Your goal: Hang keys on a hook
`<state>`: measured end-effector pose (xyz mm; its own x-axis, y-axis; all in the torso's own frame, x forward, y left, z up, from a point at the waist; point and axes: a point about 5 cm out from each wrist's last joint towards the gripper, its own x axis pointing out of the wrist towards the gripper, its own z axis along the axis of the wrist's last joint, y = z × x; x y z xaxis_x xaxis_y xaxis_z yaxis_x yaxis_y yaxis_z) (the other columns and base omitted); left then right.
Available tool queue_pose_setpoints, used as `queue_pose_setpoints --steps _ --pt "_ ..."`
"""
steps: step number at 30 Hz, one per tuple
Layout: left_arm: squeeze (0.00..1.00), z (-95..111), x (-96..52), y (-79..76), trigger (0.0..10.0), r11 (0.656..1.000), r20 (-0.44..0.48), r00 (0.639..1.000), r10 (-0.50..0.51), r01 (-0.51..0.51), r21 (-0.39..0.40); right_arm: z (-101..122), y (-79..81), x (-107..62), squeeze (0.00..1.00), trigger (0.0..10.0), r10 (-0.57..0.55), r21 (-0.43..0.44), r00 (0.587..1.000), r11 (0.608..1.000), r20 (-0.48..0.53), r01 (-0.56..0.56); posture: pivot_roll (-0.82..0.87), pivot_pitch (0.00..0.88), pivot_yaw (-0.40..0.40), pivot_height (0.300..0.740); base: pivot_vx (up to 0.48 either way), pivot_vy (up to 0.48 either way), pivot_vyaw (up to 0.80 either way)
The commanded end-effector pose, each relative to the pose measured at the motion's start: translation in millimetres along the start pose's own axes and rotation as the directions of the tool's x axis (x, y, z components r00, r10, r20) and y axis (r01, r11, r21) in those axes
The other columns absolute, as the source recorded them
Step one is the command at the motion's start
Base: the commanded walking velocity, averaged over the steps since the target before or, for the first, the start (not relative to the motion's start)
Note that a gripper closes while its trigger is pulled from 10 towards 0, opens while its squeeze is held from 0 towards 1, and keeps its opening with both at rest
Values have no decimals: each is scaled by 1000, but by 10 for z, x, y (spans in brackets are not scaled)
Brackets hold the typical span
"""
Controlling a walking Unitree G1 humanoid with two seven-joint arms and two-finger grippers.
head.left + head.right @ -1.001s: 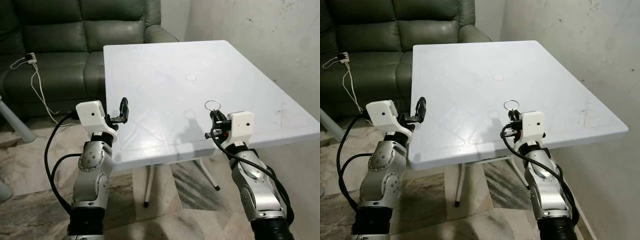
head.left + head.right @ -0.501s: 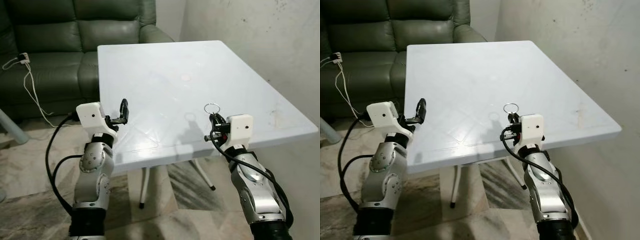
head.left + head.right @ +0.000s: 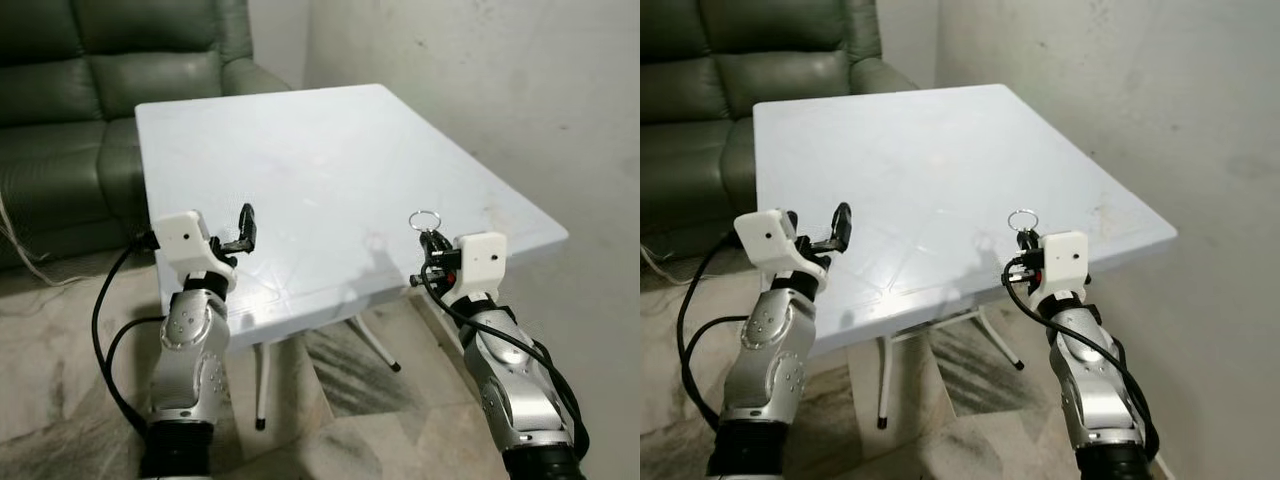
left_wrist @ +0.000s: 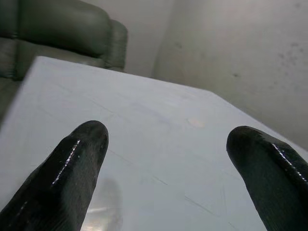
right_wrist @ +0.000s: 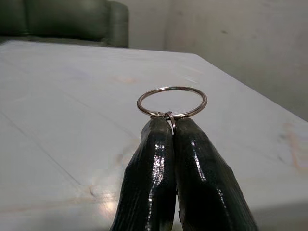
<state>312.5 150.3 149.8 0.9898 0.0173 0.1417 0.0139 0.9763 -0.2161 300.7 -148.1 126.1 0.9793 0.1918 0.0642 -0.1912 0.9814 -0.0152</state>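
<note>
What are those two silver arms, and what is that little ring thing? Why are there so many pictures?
Those are a robot's two arms. The two wide pictures come from cameras on its head, looking down at a white table with a green sofa behind it. The two close-up pictures come from small cameras on its wrists.

Each arm ends in a pincer with two black fingers. The right pincer is pinched shut on a metal key ring, holding it roughly flat above the table's near edge. That is the small ring you see in the wide picture too. I can't make out any keys on it.

The left pincer is open and holds nothing. It sits over the table's near left part. I see nothing lying on the tabletop, just faint marks.
</note>
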Motion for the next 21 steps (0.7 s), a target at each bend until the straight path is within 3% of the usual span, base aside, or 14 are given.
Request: queue_pose_setpoints --steps 1,21 --pt "0 17 1 -49 10000 1000 3 1000 -9 9 1 79 -9 19 0 10000 3 -9 1000 1000 25 -3 7 0 -81 740 0 0 -744" --pt "0 23 -17 -69 10000 1000 -2 1000 -20 20 20 90 20 21 0 10000 5 0 1000 1000 26 -5 11 0 -78 740 0 0 -742"
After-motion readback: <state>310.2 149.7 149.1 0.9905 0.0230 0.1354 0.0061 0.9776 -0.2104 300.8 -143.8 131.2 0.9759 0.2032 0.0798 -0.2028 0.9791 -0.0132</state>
